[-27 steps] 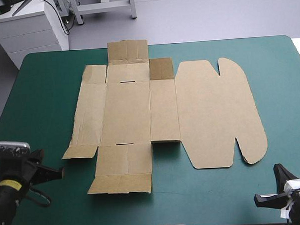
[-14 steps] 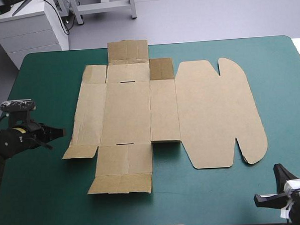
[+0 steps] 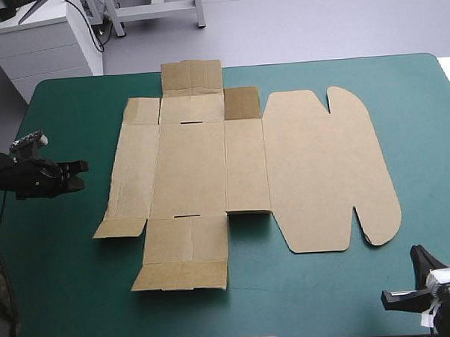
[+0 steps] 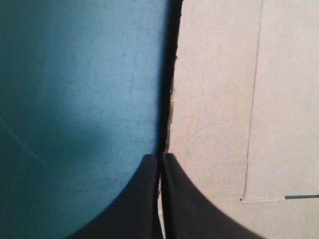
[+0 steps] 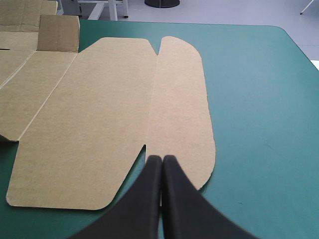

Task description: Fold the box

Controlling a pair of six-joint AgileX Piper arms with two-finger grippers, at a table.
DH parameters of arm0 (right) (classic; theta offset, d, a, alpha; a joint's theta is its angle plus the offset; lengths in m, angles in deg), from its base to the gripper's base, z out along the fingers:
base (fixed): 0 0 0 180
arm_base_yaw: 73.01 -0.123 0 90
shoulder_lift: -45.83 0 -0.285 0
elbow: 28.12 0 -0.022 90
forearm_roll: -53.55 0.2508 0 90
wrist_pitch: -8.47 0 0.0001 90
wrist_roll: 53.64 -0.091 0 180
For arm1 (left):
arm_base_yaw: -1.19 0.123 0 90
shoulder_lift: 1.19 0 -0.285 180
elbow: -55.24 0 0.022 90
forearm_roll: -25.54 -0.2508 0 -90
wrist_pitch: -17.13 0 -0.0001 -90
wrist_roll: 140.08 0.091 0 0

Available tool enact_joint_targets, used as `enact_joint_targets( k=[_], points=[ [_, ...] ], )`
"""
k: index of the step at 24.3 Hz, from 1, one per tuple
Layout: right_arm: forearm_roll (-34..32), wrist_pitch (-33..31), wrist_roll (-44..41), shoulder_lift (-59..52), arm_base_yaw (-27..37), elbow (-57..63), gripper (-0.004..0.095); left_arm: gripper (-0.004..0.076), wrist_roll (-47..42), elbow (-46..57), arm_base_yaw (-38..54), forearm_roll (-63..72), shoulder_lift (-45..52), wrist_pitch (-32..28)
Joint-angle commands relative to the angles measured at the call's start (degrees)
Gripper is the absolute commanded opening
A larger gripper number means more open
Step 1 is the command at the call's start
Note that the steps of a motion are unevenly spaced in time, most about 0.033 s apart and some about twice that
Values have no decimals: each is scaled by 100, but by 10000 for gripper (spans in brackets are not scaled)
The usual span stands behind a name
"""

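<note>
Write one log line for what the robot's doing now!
box: flat, unfolded | left gripper: shut, near box's left edge | right gripper: shut, apart from box

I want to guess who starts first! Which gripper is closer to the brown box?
Left. The left gripper hovers just off the left edge of the box, shut. The right gripper is back at the near right corner of the table, well apart from the box.

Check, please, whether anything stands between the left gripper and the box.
Nothing visible does. The left gripper, shut, points toward the left edge of the box, and in the high view only bare teal-green cover lies between them.
</note>
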Motion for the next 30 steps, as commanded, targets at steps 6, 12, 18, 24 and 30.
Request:
enact_joint_targets(
  k=[6,12,18,24,30],
  points=[
    [3,425,48,-101,18,-196,-19,17,108,-910,-74,285,-1266,930],
    [3,425,48,-101,18,-196,-19,250,410,-910,-388,229,-1466,894],
    [3,425,48,-101,18,-196,-19,579,318,-910,-406,9,-1515,763],
    [3,425,48,-101,18,-196,-19,567,318,-910,-499,725,-1829,923],
    [3,425,48,-101,18,-196,-19,556,331,-910,-851,878,-2280,1114]
  ],
)
